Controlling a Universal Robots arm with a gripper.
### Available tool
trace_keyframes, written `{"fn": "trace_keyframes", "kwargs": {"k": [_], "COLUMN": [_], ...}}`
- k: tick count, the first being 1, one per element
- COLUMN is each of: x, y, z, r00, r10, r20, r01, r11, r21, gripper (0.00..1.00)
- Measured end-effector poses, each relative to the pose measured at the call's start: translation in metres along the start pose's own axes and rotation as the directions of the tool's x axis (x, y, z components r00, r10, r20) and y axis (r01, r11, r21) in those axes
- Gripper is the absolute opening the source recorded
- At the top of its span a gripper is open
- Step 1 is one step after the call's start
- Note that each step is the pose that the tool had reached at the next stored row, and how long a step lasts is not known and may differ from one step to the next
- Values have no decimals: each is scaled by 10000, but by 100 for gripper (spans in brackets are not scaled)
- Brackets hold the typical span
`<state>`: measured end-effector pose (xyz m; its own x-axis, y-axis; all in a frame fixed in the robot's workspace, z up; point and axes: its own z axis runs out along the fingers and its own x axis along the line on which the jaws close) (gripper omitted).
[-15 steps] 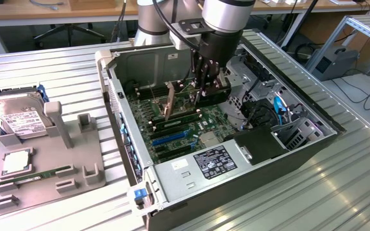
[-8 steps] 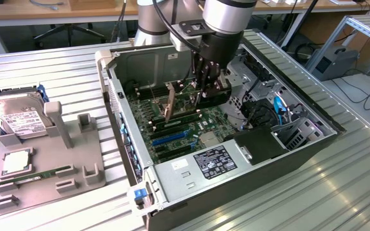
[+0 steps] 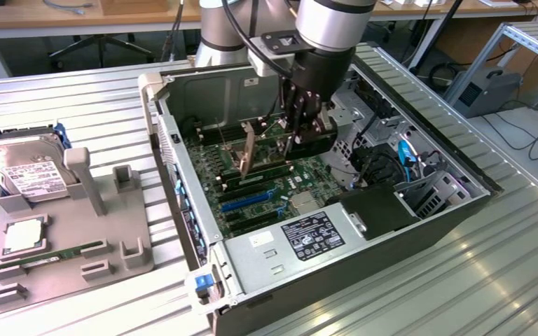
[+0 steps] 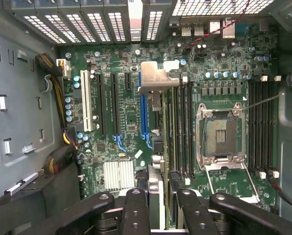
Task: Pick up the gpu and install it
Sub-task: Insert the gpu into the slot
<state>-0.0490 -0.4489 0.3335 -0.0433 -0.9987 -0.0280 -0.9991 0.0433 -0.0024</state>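
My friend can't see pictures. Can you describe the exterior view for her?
A robot gripper holds the gpu on edge above the motherboard inside an open computer case. A hard drive sits on a gray tray at the view's left.

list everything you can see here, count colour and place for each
open computer case: 1, grey metal, lying on its side on the ribbed metal table
green motherboard: 1, inside the case, with an empty silver processor socket
gpu, a thin flat card with silver bracket: 1, dark, held edge-on above the motherboard slots
silver boxy hard drive with white label: 1, in the grey holder tray at the exterior view's left
small narrow green RAM stick: 1, lying in the same tray
square silver chip: 1, in the tray between drive and stick
robot arm: 1, silver and black, reaching down into the case
gripper: 1, black, shut on the gpu
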Motion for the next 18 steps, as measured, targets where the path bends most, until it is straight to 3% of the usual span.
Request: {"fn": "trace_keyframes", "kwargs": {"k": [18], "x": [120], "y": [0], "z": [8], "r00": [10000], "r10": [0], "r20": [0], "r01": [0], "r11": [10000], "r21": [0], "gripper": [27]}}
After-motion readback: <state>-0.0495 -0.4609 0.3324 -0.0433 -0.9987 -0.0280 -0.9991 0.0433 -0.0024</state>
